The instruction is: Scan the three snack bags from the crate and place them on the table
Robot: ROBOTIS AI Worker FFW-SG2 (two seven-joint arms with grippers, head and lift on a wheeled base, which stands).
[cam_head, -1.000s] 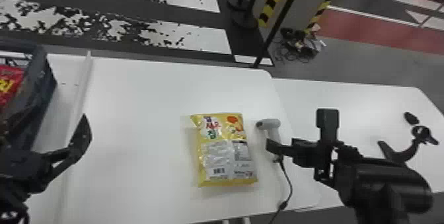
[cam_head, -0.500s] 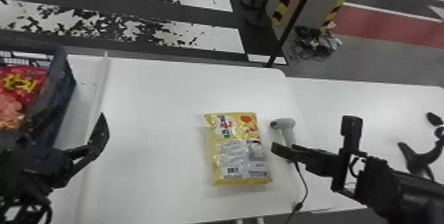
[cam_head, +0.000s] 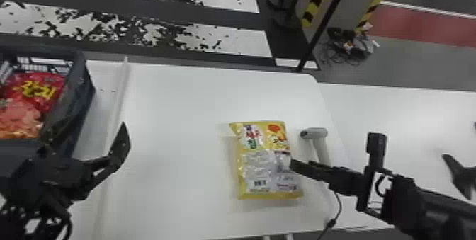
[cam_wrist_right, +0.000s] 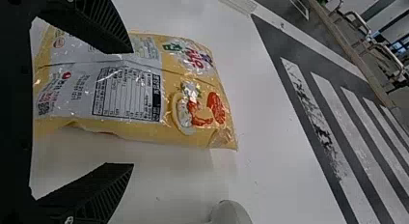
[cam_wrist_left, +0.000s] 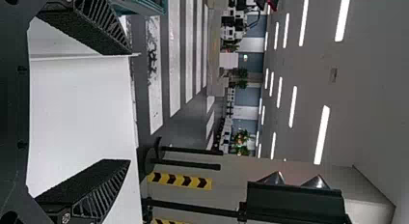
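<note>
White and smooth, the tabletop (cam_head: 177, 172) spreads below both arms. Nearest, at its left side, the black two-fingered left gripper (cam_head: 94, 129) stands wide apart with nothing between its fingers. On the right, the black two-fingered right gripper (cam_head: 334, 150) is also spread wide and has hold of nothing; one finger overlaps the edge of the yellow, glossy snack bag (cam_head: 264, 161) in the head view, though whether they touch I cannot tell. That bag lies flat, its pale printed label and barcode facing up. Just beside it, to the right, is the light grey handheld scanner (cam_head: 315, 133), near a black cable (cam_head: 339, 204). At the far left, a dark grey plastic crate (cam_head: 83, 94) with slotted walls holds a red, shiny snack bag (cam_head: 46, 89) with yellow lettering. Beyond the tabletop run white floor stripes (cam_head: 241, 43), a thin black pole (cam_head: 324, 23) and tangled cables (cam_head: 345, 46) on the grey floor. Farther off, the left wrist view shows long ceiling lights (cam_wrist_left: 322, 134).
</note>
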